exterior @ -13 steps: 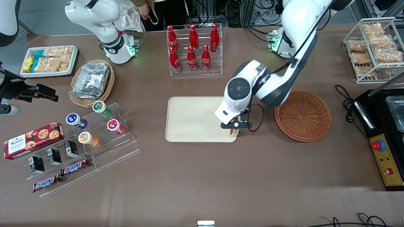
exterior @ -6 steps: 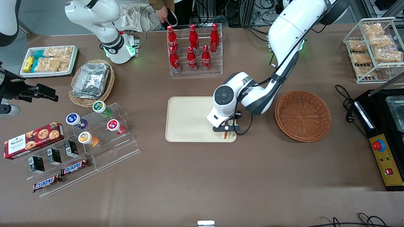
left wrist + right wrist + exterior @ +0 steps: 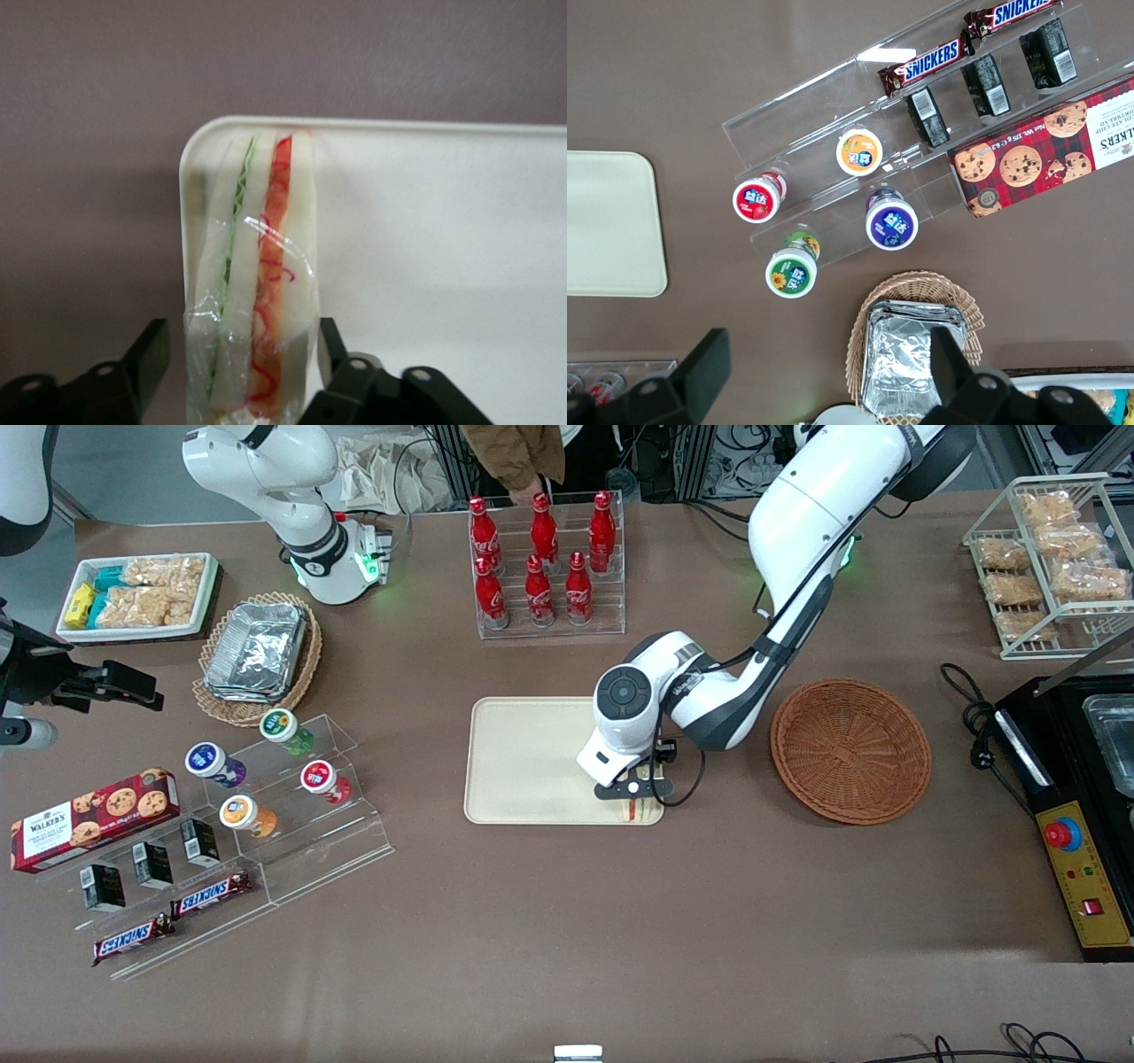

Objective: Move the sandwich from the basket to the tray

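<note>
From the front, the hand [image 3: 633,791] hangs low over the tray [image 3: 532,766], at the corner nearest the camera on the side toward the basket [image 3: 850,749]. The sandwich [image 3: 630,809] shows just beneath it as a pale sliver with a red streak, inside the tray's rim. The basket sits on the brown table [image 3: 567,921] beside the tray, toward the working arm's end, with nothing in it. Farther from the camera than the tray stands a clear rack of red bottles [image 3: 542,558].

In the left wrist view, the sandwich [image 3: 257,283] stands on edge — cream bread layers with a green line and a red filling, wrapped in clear film. The black fingers [image 3: 341,367] flank it on both sides, opening at its near end. It lies over the rounded corner of the tray [image 3: 443,257], with the table [image 3: 89,177] just past the rim.

In the right wrist view, one end of the tray [image 3: 607,221] shows beside a clear stand of yogurt cups [image 3: 824,221].
</note>
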You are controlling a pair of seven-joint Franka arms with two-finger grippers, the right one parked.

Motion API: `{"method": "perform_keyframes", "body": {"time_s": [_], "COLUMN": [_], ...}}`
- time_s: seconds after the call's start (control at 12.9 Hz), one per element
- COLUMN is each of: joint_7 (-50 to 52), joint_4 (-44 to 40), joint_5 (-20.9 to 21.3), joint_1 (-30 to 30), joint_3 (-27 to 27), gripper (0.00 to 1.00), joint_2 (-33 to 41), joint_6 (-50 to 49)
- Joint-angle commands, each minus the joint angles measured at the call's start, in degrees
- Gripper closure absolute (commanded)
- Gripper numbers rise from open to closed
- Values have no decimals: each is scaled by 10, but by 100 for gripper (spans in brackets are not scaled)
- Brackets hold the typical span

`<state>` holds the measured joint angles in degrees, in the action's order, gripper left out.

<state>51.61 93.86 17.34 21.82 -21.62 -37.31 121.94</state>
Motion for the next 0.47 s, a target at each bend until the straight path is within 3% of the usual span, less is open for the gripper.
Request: {"method": "perform_keyframes", "body": {"time_s": [0.0, 0.39], "joint_7": [39, 46], "joint_4": [-16, -90], "joint_5": [4, -6], "joint_1": [-1, -40], "joint_3": [1, 5], "gripper": [0, 0], "joint_2": [36, 113], "joint_6": [-7, -187]}}
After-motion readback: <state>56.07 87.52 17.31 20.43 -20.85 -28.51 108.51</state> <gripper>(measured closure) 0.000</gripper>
